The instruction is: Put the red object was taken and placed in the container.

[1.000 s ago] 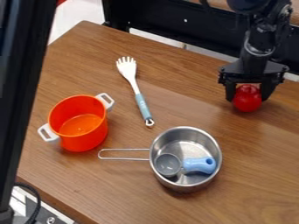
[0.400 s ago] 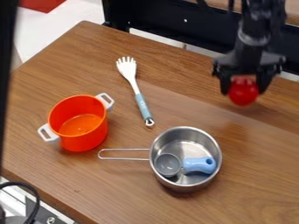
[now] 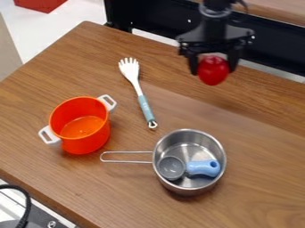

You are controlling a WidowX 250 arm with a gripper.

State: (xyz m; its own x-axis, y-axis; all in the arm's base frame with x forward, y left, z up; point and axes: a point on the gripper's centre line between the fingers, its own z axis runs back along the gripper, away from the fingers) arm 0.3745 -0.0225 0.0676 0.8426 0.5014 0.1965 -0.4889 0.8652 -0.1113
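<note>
The end effector has its fingers closed on the red ball, above the desk's far side. It looks light, smooth and likely to roll or slip; I'd grip it round its widest part.

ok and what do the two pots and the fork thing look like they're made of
Orange pot: smooth, glossy orange body with white handles, perhaps enamelled metal or plastic; the look leaves it open.
Silver pan: bare metal, likely stainless steel, going by the grey shine inside and the bent-wire handle.
Fork: probably plastic, with a plain white head and a blue-grey grip.
</note>
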